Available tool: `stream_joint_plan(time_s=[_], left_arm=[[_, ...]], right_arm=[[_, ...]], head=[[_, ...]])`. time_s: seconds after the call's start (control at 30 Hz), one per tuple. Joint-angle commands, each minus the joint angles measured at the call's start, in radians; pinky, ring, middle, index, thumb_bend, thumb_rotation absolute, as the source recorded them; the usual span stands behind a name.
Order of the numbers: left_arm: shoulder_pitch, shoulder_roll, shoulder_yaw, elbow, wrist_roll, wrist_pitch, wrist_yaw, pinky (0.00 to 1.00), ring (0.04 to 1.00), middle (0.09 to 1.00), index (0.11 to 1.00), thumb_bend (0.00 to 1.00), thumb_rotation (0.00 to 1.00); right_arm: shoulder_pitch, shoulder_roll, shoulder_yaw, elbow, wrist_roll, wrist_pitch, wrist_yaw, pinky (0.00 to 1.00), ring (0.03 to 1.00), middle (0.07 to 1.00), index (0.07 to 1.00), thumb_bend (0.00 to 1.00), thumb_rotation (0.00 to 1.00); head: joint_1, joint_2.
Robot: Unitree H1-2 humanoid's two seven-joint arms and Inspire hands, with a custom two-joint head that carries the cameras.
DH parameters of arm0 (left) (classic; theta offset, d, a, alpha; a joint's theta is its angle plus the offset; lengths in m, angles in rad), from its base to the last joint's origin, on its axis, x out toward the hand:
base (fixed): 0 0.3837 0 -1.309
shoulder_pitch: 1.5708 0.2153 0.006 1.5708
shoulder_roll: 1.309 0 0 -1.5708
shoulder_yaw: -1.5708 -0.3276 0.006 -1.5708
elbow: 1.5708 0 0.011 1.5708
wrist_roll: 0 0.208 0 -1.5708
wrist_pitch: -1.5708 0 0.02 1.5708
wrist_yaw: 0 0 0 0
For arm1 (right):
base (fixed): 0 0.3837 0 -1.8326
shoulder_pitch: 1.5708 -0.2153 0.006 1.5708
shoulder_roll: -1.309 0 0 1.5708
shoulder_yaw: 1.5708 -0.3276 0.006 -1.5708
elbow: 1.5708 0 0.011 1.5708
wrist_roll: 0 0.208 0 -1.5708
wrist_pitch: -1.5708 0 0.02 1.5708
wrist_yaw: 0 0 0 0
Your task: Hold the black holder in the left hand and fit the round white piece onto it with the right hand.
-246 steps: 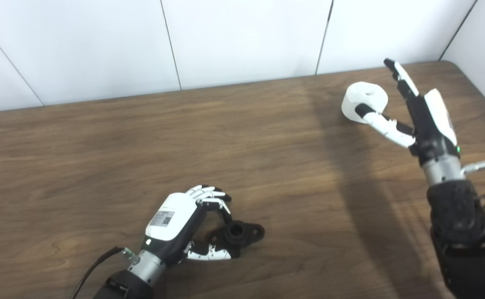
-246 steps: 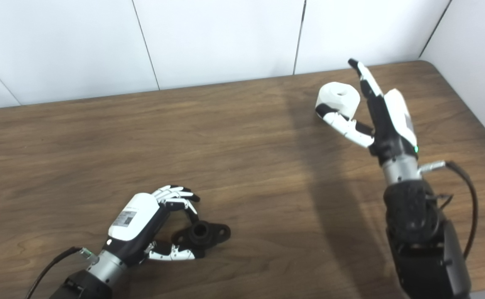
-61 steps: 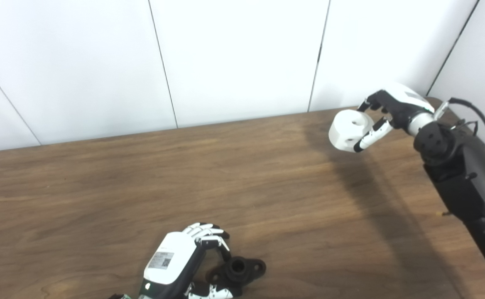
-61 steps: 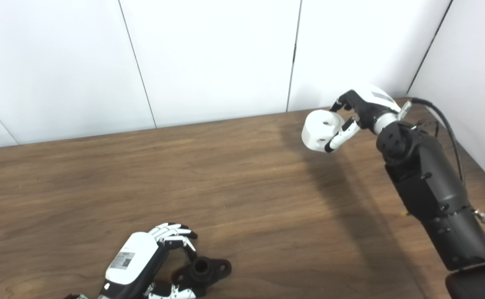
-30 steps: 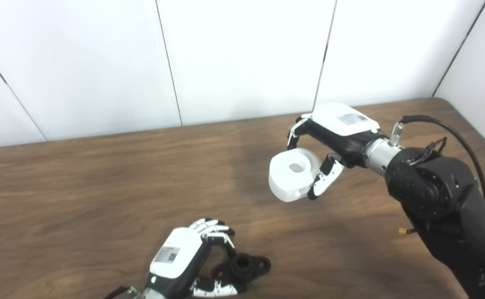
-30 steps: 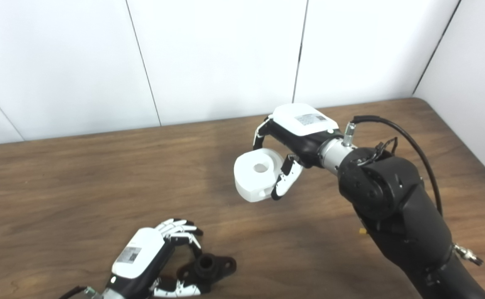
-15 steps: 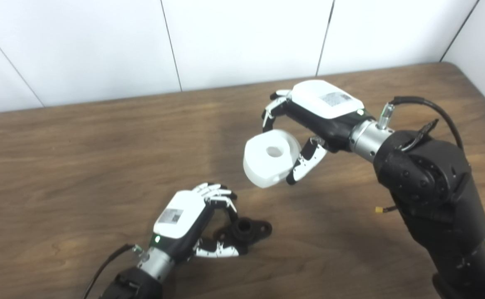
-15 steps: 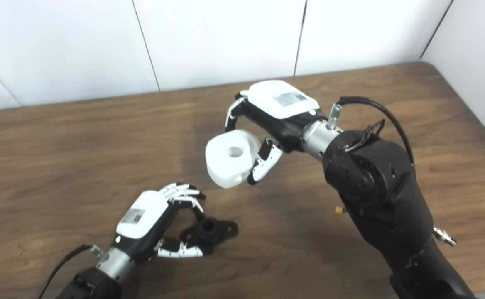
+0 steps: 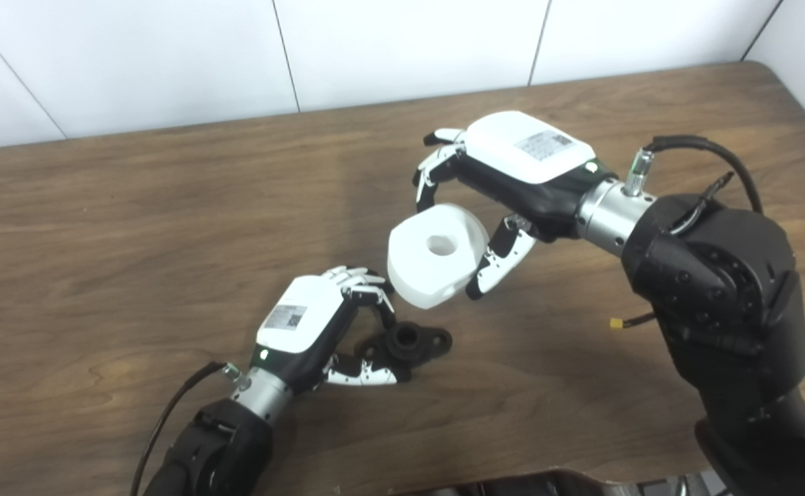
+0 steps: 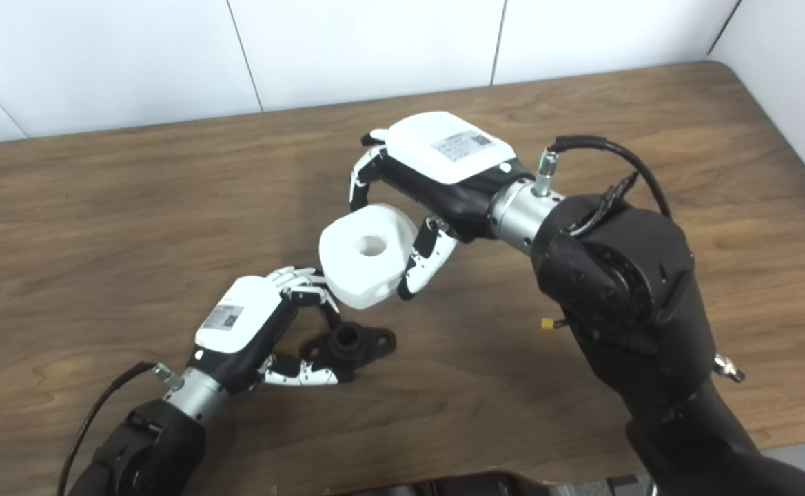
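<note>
wooden table [image 9: 134, 207] | left hand [image 9: 320, 331] grips black holder [image 9: 413, 342], socket up | right hand [image 9: 506, 172] pinches round white piece [image 9: 435, 253], hole up

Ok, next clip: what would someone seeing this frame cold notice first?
Most likely the round white piece, held above the table near the centre by the right hand, its centre hole facing up. Next, just below and left of it, the left hand grips the black holder, which rests on the wood with its socket up. The white piece is close to the holder but not yet on it.
</note>
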Motion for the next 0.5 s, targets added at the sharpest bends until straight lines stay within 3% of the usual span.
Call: stream_joint_plan(time_s=[0.0, 0.2, 0.47], left_arm=[[0.024, 0.007, -0.015, 0.03, 0.017, 0.062, -0.092, 0.86, 0.846, 0.777, 0.487, 0.52, 0.05], [0.021, 0.0, -0.014, 0.028, 0.025, 0.069, -0.097, 0.85, 0.844, 0.775, 0.487, 0.52, 0.05], [0.019, -0.007, -0.014, 0.025, 0.026, 0.074, -0.105, 0.86, 0.846, 0.776, 0.487, 0.52, 0.05]], right_arm=[[-0.035, 0.012, -0.003, -0.039, 0.003, -0.016, -0.001, 0.77, 0.932, 0.784, 0.482, 0.53, 0.13], [-0.024, 0.037, 0.007, -0.046, -0.001, -0.03, 0.021, 0.86, 0.941, 0.775, 0.481, 0.53, 0.13], [-0.01, 0.044, 0.029, -0.042, 0.001, -0.048, 0.025, 0.84, 0.903, 0.775, 0.482, 0.53, 0.13]], head=[[-0.001, 0.003], [0.006, 0.015], [0.016, 0.025]])
